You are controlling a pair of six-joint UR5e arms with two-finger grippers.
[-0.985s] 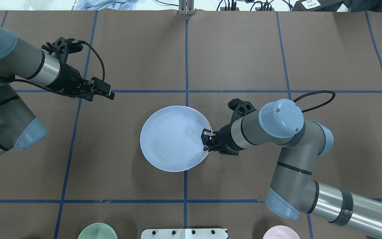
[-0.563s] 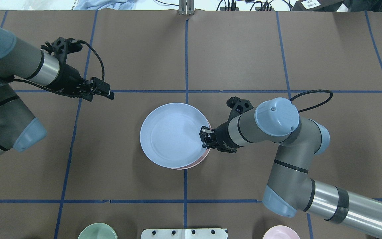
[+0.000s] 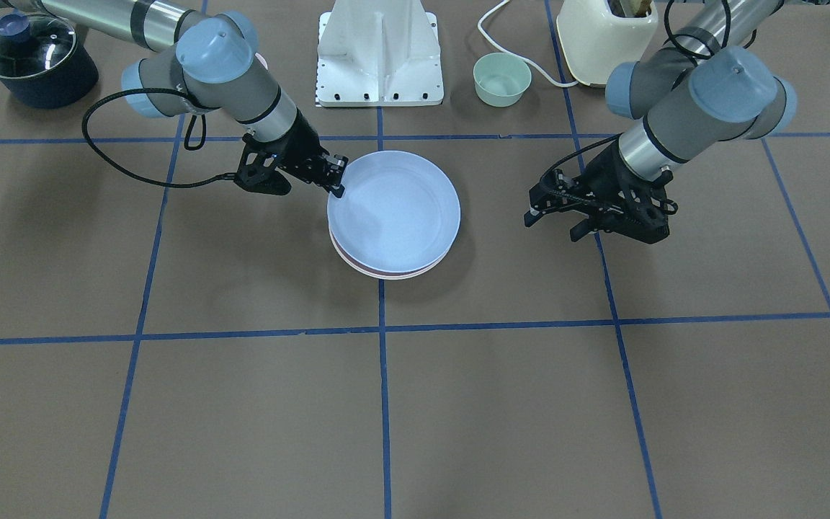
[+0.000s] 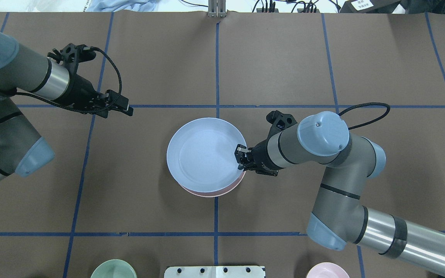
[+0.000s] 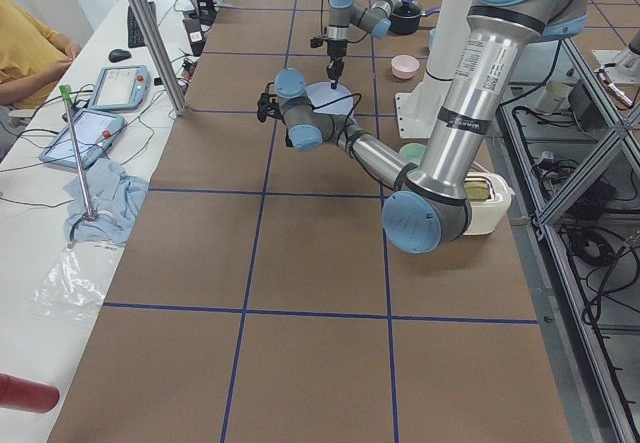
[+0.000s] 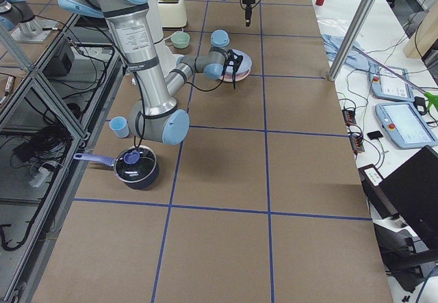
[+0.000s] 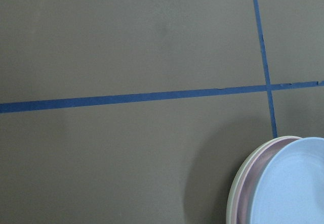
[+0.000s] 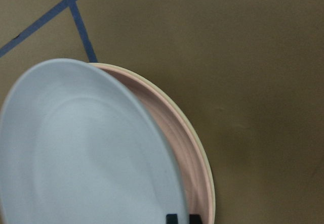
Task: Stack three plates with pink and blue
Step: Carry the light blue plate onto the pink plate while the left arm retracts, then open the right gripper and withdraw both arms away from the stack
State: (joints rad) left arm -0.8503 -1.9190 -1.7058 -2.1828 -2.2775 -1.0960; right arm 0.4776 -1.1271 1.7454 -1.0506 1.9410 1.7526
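The pale blue plate (image 4: 203, 154) hangs slightly tilted over the pale pink plate (image 4: 222, 192) at the table's middle, offset toward the far side. The pink plate rests on the cream-white plate (image 8: 205, 163), of which only the rim shows. My right gripper (image 4: 241, 156) is shut on the blue plate's right rim; its fingertips (image 8: 172, 218) show in the right wrist view. In the front view the blue plate (image 3: 393, 209) covers most of the pink plate (image 3: 364, 265). My left gripper (image 4: 124, 108) is open and empty, well left of the stack.
A green bowl (image 4: 113, 269) and a small pink bowl (image 4: 327, 270) sit at the near edge beside the white robot base (image 3: 380, 50). A lidded dark pot (image 3: 37, 58) and a cream appliance (image 3: 606, 32) stand near the robot. A light-blue cup (image 6: 118, 126) is by the pot.
My right gripper has carried the blue plate toward the far side and slightly right. More of the pink plate now shows at the near edge. The left arm has not moved.
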